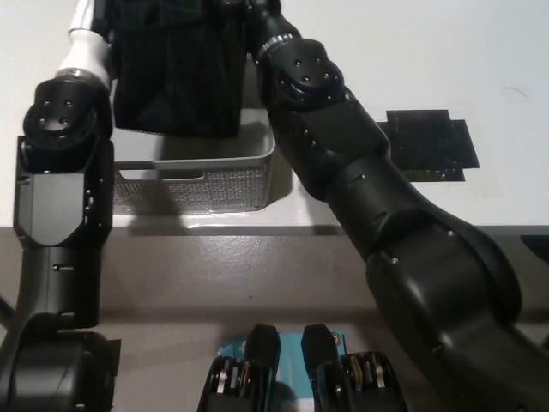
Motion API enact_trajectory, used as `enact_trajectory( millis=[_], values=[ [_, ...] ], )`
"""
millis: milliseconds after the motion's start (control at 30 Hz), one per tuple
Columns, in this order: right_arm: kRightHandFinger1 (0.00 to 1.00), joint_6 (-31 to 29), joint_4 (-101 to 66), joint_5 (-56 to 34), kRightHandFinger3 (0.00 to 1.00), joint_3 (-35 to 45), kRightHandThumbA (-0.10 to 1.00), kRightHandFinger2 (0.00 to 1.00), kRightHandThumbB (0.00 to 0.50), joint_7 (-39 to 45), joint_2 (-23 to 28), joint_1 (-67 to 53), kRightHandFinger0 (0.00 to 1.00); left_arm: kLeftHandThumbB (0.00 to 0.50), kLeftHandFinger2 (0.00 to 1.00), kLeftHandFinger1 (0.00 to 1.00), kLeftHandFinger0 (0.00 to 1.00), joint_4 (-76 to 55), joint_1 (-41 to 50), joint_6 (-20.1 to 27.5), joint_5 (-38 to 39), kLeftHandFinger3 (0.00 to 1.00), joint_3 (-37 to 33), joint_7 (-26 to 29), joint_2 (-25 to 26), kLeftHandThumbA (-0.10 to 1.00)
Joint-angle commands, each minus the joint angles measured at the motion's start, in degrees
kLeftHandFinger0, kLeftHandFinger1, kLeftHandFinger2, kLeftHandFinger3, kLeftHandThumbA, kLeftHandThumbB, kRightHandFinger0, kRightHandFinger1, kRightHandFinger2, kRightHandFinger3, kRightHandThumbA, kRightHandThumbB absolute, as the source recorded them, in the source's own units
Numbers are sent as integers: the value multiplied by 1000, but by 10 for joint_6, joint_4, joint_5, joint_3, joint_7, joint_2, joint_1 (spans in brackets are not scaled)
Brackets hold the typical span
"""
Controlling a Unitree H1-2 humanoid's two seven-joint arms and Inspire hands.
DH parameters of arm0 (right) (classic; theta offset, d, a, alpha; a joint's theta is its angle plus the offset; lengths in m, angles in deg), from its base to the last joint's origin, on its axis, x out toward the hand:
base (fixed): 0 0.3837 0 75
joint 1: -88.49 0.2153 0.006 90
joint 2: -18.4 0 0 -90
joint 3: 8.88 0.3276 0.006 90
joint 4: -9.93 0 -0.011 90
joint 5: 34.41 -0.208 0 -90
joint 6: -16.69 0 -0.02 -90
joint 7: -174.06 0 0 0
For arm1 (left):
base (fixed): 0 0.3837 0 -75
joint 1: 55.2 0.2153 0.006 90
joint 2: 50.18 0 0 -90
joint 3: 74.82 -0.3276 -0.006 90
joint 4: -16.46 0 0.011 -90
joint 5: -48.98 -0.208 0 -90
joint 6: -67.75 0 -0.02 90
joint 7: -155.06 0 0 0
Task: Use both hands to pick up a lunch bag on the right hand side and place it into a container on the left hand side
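Nearest the camera, my two arms are reaching forward from either side of the frame, the left arm (60, 197) rising along the picture's left edge and the black right arm (369, 197) cutting diagonally up from the lower right. Both are converging on one load, because the task asks for a two-handed carry and the bag looks too wide and soft for one hand.

Past the table (412, 210) edge, the grey mesh container (206, 184) is sitting on the white surface at the left, its perforated front wall facing me. To the right of my right arm, a patch of black tape (433, 146) is lying flat on the tabletop, well apart from the container.

Farther on, the black lunch bag (176, 77) is hanging between my two wrists, its lower edge over the container's inside, just short of the near rim, so I judge it is being held above the opening rather than resting inside. It is being kept upright and squeezed from both sides, which would stop it sagging or twisting on the way down.

At the top of the frame, my left hand (86, 17) is mostly cut off beside the bag's left side, and my right hand (253, 13) is pressed against the bag's right side. I cannot tell how the fingers of either are set; only the wrists are showing clearly.
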Motion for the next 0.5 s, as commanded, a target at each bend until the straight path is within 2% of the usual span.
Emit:
enact_trajectory(
  millis=[0, 67, 167, 200, 233, 267, 300, 333, 367, 400, 433, 467],
  values=[
    [1000, -39, 16, 6, 1000, -7, 1000, 1000, 155, 77, -48, 72, 1000, 270, 1000, 1000, 1000, -26, -41, 53, 36, 1000, 7, 4, -4, 1000],
    [1000, -48, 27, 2, 1000, -2, 1000, 1000, 149, 90, -49, 70, 1000, 235, 1000, 1000, 1000, -19, -37, 68, 36, 1000, 10, 6, -5, 1000],
    [1000, -42, 28, 0, 1000, 0, 1000, 1000, 146, 100, -48, 62, 1000, 250, 1000, 1000, 1000, -21, -26, 63, 12, 1000, -11, 1, 5, 1000],
    [1000, -12, 22, 32, 1000, -26, 1000, 1000, 171, 82, -33, 58, 1000, 277, 1000, 1000, 1000, -34, -18, 32, -7, 1000, -30, -12, 26, 1000],
    [1000, 13, 16, 68, 1000, -55, 1000, 1000, 172, 60, -20, 56, 1000, 279, 1000, 1000, 1000, -43, -14, 10, -12, 1000, -38, -24, 42, 1000],
    [1000, 26, 3, 92, 1000, -76, 1000, 1000, 120, 50, -8, 52, 1000, 291, 1000, 1000, 1000, -51, -10, -2, -13, 1000, -42, -31, 54, 1000],
    [1000, 36, -59, 153, 1000, -122, 1000, 1000, 107, 16, 32, 24, 1000, 318, 1000, 1000, 1000, -53, -10, -23, -18, 1000, -55, -59, 98, 1000],
    [1000, 65, -124, 173, 1000, -134, 1000, 1000, 161, -6, 62, -5, 1000, 321, 1000, 1000, 1000, -53, -7, -26, -19, 1000, -55, -71, 134, 1000],
    [1000, 82, -183, 165, 1000, -118, 1000, 1000, 188, -18, 81, -33, 1000, 337, 1000, 1000, 1000, -42, -4, -25, -11, 1000, -46, -82, 168, 1000],
    [1000, 70, -222, 144, 1000, -92, 1000, 1000, 175, -28, 95, -56, 1000, 321, 1000, 1000, 1000, -11, -7, 5, 3, 1000, -33, -97, 201, 1000],
    [1000, 60, -248, 128, 1000, -73, 1000, 1000, 210, -30, 107, -70, 1000, 341, 1000, 1000, 1000, 11, -9, 24, 17, 1000, -19, -106, 224, 1000],
    [1000, 55, -275, 121, 1000, -57, 1000, 1000, 247, -32, 123, -83, 1000, 385, 1000, 1000, 1000, 32, -14, 35, 33, 1000, -1, -116, 251, 1000]
  ],
)
